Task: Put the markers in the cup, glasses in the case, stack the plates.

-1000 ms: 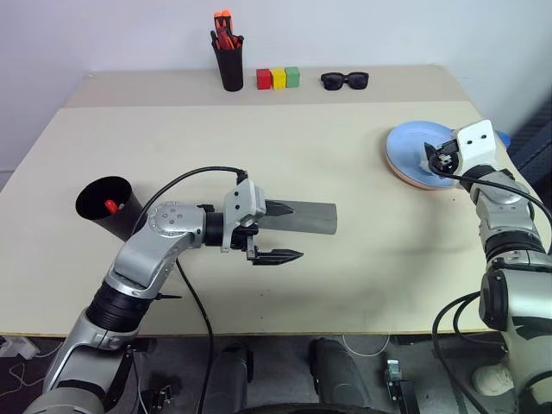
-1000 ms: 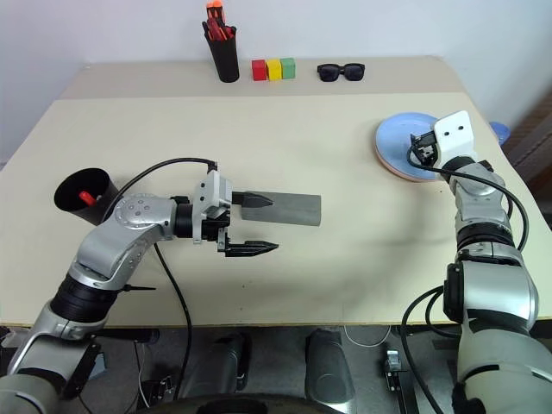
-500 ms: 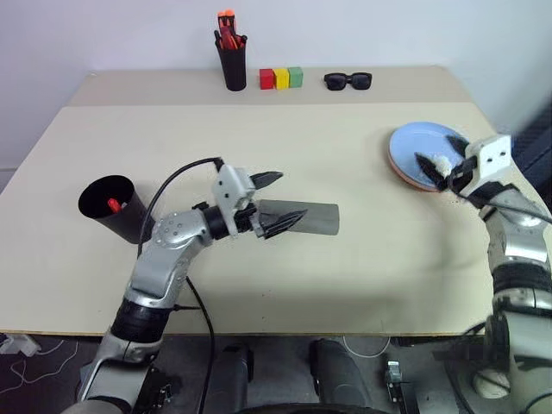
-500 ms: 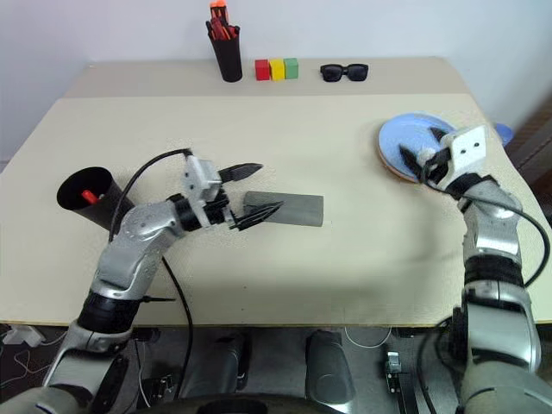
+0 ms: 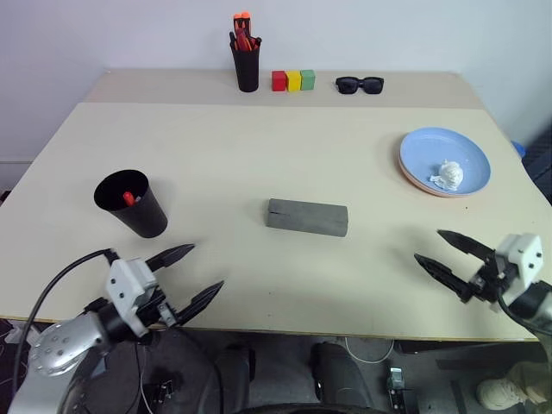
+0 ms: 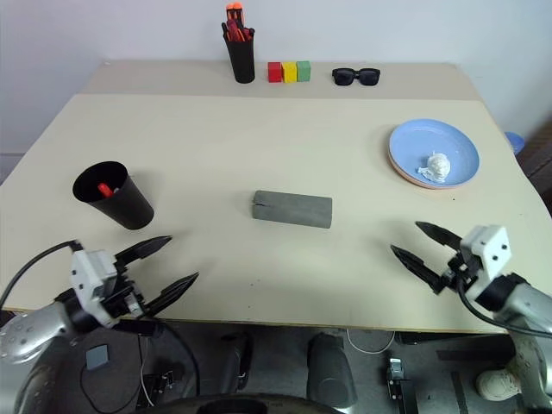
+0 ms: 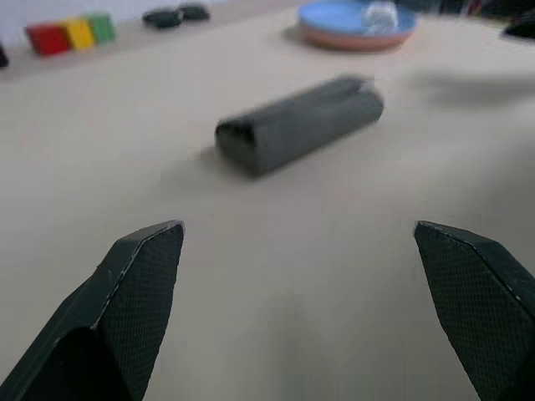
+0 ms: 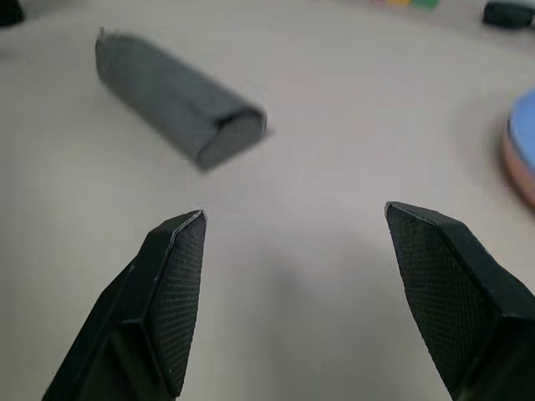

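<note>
We have both arms low at the near edge of the tabletop (image 5: 259, 147), the left gripper (image 5: 191, 276) with its jaws spread wide and empty, the right gripper (image 5: 447, 252) also with jaws apart and nothing between them. The case (image 5: 307, 216) lies shut in the middle of the tabletop, well apart from either gripper. The cup (image 5: 131, 203) stands near the left edge with a red-tipped marker (image 5: 128, 198) showing inside. The blue plate (image 5: 445, 160) sits on top of the pink plate (image 5: 412, 179) at the right, with a small white crumpled lump (image 5: 448, 175) resting on it.

We judge the task close to done as things lie, so the main risk is a careless sweep: the left arm is near the cup, and a nudge could tip that light tumbler and spill the markers. The white lump could roll off if the plates are bumped.

We cannot see inside the shut case, so whether the glasses are in it stays unknown. The second marker is hidden within the dark cup. What the white lump is we cannot make out. At the far edge stand a pen holder (image 5: 247, 64), three coloured blocks (image 5: 293, 80) and sunglasses (image 5: 360, 84)
</note>
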Tool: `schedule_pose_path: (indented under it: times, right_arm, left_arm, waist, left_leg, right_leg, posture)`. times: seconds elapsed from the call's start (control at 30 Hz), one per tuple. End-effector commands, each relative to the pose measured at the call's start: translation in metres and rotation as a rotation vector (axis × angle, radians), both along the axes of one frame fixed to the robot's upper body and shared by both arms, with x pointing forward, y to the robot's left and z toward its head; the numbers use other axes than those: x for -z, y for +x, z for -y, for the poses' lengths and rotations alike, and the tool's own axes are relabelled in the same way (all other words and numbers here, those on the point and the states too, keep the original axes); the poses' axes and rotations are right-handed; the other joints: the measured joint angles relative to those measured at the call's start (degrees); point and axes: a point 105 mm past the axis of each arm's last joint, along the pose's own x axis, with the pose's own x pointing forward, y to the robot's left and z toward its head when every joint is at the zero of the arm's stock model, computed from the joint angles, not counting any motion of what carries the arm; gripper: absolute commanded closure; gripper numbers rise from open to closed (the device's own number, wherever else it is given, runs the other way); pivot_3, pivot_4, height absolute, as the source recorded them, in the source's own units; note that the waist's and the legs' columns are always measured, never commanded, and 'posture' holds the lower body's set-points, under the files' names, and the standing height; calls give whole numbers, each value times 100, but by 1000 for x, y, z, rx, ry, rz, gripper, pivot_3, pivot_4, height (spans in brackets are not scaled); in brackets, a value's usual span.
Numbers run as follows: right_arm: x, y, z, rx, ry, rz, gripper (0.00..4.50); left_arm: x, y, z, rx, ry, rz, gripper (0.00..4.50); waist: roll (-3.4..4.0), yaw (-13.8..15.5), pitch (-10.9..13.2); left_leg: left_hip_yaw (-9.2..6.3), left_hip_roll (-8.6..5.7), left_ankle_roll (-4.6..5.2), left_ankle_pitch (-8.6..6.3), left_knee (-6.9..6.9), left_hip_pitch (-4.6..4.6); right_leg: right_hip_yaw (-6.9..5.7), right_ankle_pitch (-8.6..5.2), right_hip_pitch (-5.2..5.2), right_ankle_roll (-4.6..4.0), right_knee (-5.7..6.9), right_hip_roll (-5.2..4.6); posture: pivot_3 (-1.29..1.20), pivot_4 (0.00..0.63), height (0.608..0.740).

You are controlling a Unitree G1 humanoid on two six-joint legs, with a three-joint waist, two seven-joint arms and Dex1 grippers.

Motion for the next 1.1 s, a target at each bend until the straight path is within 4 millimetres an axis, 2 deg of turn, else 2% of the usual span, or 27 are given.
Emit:
schedule_pose_path:
  times: [0.03,0.13,0.27,0.53,0.67,0.8,0.97,1.1]
  right_arm:
    - [-15,-22,11,0,-19,27,1015]
    - [-4,-39,26,27,-13,-21,1015]
    - [10,-43,42,110,1,-37,1015]
    - [28,-50,46,168,28,-41,1015]
    - [19,-43,42,172,27,-15,1015]
    - [12,-38,49,182,15,-7,1015]
    - [6,-37,47,162,-7,-4,1015]
    - [5,-40,43,160,-3,-7,1015]
  left_arm:
    - [-19,-4,-21,-37,33,55,0]
    - [-20,-2,-30,-46,44,46,0]
    - [-13,4,-29,-26,46,36,0]
    - [4,15,-12,3,-31,20,0]
    - [10,16,-1,17,-56,4,0]
    - [7,21,2,25,-60,5,0]
    - [4,23,6,48,-67,5,0]
    - [11,18,7,55,-45,-19,0]
  waist:
    - [-1,-2,-1]
    - [-3,-12,-2]
    - [-14,-41,-8]
    - [-11,-19,-12]
    - [-8,-29,-14]
    - [-8,-21,-15]
    - [-7,-10,-15]
    - [-5,-17,-16]
  left_leg:
    - [0,1,0,0,-2,0]
    - [0,3,5,-3,-15,-3]
    - [10,5,7,-5,-15,-2]
    - [12,7,6,-6,-21,-2]
    - [12,6,7,-6,-20,-2]
    - [11,7,7,-6,-20,-1]
    - [10,6,8,-7,-23,-3]
    - [11,6,9,-7,-24,-3]
  right_leg:
    - [-1,0,2,0,-7,0]
    - [-7,0,3,1,-23,-1]
    - [-7,2,3,-2,-37,-1]
    - [-7,7,2,-9,-44,-3]
    - [-6,9,2,-11,-42,-3]
    - [-6,9,3,-10,-41,-2]
    - [-7,9,3,-10,-44,-3]
    - [-7,9,2,-11,-43,-3]
  posture:
    - [0,150,740]
    - [0,150,740]
    - [0,150,740]
    - [0,150,740]
    - [0,150,740]
    - [0,150,740]
    - [0,150,740]
    - [0,150,740]
